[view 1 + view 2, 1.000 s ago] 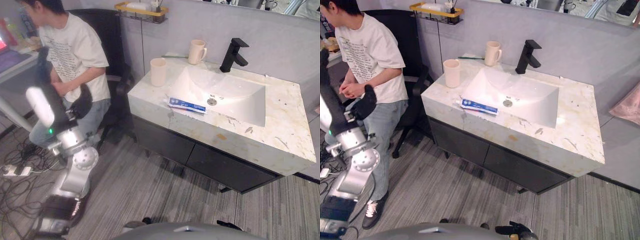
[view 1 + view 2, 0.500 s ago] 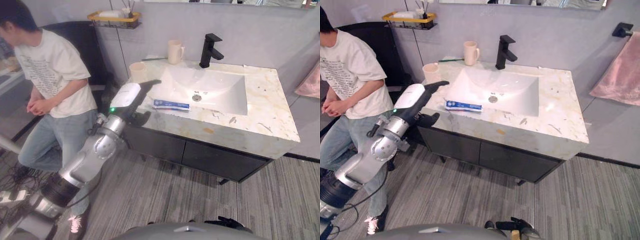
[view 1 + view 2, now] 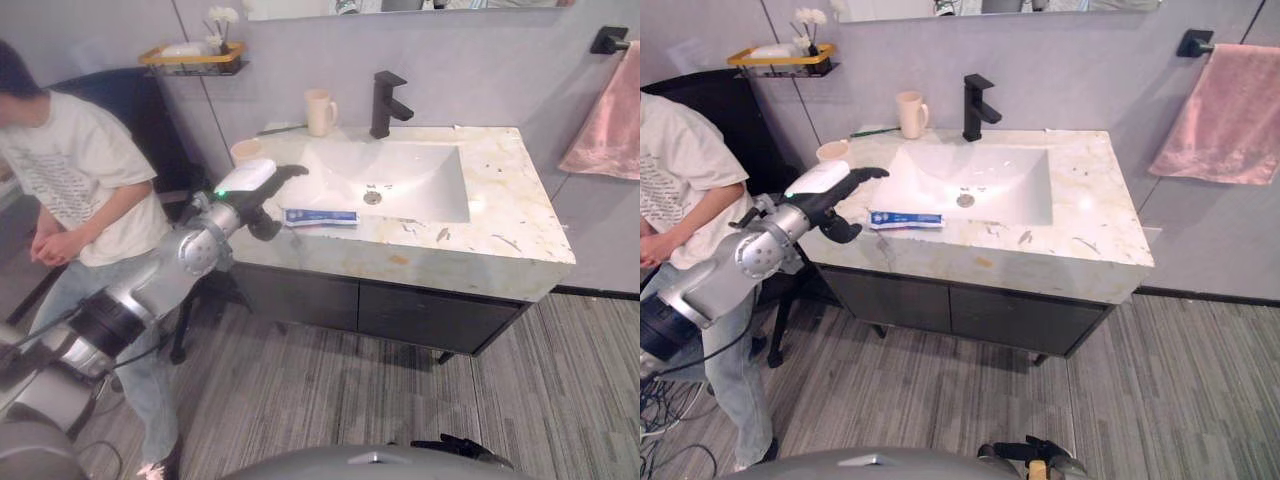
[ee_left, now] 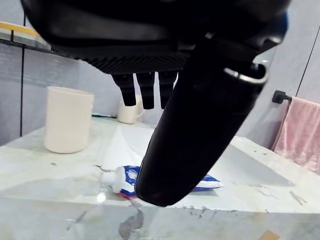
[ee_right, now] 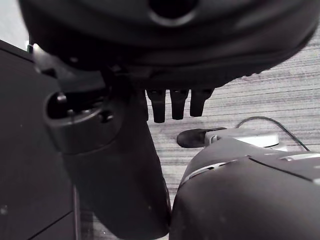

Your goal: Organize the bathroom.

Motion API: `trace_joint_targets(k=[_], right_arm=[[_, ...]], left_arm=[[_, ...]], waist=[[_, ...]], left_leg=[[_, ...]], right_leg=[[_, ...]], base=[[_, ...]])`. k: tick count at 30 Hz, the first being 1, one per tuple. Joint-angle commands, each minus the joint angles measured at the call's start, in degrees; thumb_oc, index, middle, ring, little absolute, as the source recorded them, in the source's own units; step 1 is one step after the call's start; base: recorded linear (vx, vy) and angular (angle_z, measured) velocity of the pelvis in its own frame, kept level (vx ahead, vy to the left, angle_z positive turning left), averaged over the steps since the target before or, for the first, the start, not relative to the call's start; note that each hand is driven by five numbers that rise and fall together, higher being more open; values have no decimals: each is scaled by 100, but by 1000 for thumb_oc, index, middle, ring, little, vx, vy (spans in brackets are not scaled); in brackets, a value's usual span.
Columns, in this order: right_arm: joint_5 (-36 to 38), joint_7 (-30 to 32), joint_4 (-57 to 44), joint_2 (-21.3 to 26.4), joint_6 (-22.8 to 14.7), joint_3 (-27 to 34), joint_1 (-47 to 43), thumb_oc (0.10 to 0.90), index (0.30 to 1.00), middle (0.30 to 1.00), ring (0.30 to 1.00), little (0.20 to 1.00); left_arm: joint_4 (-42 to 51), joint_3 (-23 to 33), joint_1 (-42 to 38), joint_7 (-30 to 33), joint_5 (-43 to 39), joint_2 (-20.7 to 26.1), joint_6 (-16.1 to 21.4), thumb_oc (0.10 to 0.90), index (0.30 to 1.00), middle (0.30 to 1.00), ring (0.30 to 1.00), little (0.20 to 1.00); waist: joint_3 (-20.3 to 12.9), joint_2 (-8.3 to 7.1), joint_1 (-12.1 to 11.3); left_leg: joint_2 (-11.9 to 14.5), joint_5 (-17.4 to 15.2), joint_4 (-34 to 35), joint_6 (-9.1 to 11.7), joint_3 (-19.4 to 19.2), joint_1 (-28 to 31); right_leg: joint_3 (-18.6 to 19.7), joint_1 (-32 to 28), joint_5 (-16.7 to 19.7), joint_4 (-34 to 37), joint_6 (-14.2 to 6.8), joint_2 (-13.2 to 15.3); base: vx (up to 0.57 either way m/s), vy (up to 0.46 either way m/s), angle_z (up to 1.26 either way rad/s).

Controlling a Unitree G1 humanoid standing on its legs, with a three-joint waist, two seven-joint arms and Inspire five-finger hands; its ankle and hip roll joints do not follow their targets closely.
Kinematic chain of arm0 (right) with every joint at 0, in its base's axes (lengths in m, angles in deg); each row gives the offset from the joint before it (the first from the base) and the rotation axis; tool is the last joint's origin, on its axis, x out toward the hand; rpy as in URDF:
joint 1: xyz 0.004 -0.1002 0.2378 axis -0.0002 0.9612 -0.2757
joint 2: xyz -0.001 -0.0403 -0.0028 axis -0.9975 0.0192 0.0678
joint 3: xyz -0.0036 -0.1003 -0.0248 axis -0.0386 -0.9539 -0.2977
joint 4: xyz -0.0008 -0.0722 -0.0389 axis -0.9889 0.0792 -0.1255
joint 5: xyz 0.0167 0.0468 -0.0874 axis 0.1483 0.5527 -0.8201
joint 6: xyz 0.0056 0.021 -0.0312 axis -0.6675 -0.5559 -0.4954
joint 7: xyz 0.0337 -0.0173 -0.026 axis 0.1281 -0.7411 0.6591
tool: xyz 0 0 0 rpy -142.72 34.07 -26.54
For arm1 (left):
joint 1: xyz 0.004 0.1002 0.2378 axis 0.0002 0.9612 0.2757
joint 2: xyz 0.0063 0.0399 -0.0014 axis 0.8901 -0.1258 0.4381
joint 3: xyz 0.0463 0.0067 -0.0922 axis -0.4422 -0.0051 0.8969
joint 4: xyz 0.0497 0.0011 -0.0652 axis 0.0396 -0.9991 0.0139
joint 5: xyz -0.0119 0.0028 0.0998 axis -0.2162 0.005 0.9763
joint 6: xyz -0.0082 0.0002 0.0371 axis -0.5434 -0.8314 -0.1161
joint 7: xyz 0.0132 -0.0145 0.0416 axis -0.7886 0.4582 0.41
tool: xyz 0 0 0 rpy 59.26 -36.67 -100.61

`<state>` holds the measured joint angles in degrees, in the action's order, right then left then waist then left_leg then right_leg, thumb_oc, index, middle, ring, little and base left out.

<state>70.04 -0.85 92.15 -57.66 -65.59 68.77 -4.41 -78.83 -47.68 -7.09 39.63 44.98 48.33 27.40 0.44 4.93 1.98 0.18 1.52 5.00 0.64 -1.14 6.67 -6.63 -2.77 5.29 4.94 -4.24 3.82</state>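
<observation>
Over worktop [image 3: 500,235]: my left hand [image 3: 262,190], newly arrived beside toothpaste tube [image 3: 320,216], fingers straight, holding nothing; pickup next

Bright, even indoor light — soft glare on the countertop [image 3: 500,215]; wrist views blurred close up.

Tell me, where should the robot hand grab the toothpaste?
Probably around the middle of the toothpaste, coming down from above. It lies flat on the counter at the sink's front edge, cap end toward the left robot hand, so fingers and thumb can close across its narrow width. That hand hovers open just beside the cap end.
</observation>
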Motion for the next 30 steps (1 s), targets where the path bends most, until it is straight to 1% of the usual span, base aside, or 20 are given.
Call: trace_joint_targets(k=[1,4,6,10,15,17,19,21,25,27,29,30], right_arm=[[-369,5,382,348,136,-180,140,800,900,900,900,900],[-387,-22,385,392,124,-198,116,800,900,900,900,900],[-368,-29,348,413,142,-231,99,800,900,900,900,900],[-377,-33,309,426,138,-272,131,800,900,900,900,900],[-390,-42,296,442,128,-305,159,800,900,900,900,900],[-392,-42,296,452,132,-321,160,800,900,900,900,900],[-430,-57,333,457,108,-325,167,800,900,900,900,900],[-435,-78,343,456,101,-329,178,800,900,900,900,900],[-451,-94,332,461,109,-324,190,800,900,900,900,900],[-433,-87,317,433,106,-348,208,800,900,900,900,900],[-390,-64,326,390,88,-382,241,800,900,900,900,900],[-380,-60,323,388,88,-382,248,800,900,900,900,900]], left_arm=[[-383,136,-1398,-231,-303,89,-6,800,900,900,900,900],[-672,-43,-1559,-379,-397,54,-90,800,900,900,900,900],[-1021,-141,-1686,-410,-450,-1,-80,800,900,900,900,900],[-1390,-219,-1839,-408,-512,3,-66,800,900,900,900,900],[-1573,-260,-1962,-363,-457,46,-51,800,900,900,900,900],[-1602,-278,-1992,-291,-294,63,0,800,900,900,900,900],[-1589,-284,-2038,-154,-294,109,30,800,900,900,900,900],[-1568,-267,-2044,-114,-435,147,33,800,900,900,900,900],[-1493,-190,-1979,-67,-464,140,57,800,900,900,900,900],[-1419,-106,-1906,167,-471,63,123,800,900,900,900,900],[-1384,28,-1825,765,-459,-65,371,800,900,900,900,900],[-1387,61,-1803,782,-413,-98,383,800,900,900,900,900]], waist=[[34,-71,125],[38,-57,174],[41,-65,211],[30,-71,244],[36,-76,266],[40,-77,270],[36,-74,266],[33,-74,260],[34,-72,251],[33,-82,247],[24,-102,256],[21,-106,256]], left_leg=[[-162,-112,0,-95,62,-237],[-156,-116,0,-94,53,-208],[-152,-127,0,-99,33,-177],[-138,-136,0,-101,9,-140],[-131,-141,-1,-105,-2,-131],[-131,-147,-6,-107,6,-127],[-136,-161,-16,-108,19,-119],[-133,-171,-21,-105,16,-111],[-136,-174,-34,-107,30,-103],[-141,-173,-41,-111,59,-106],[-141,-178,-28,-111,52,-98],[-140,-182,-24,-112,49,-96]], right_leg=[[-79,-202,-384,-3,-34,-211],[-53,-202,-400,-26,-34,-213],[-40,-219,-417,-30,-28,-219],[-39,-241,-446,-43,-18,-227],[-36,-221,-485,-95,-8,-230],[-30,-218,-498,-111,-1,-232],[-26,-220,-517,-123,7,-231],[-27,-233,-530,-125,9,-234],[-31,-247,-544,-139,20,-231],[-22,-252,-551,-141,32,-235],[-10,-266,-544,-112,38,-243],[-8,-268,-545,-107,38,-245]], base=[[78,-7,-14],[77,-12,-6],[88,-19,-7],[91,-16,-2],[46,-5,0],[41,1,0],[44,5,0],[34,-1,0],[8,1,0],[18,0,0],[38,-3,1],[39,-6,0]])
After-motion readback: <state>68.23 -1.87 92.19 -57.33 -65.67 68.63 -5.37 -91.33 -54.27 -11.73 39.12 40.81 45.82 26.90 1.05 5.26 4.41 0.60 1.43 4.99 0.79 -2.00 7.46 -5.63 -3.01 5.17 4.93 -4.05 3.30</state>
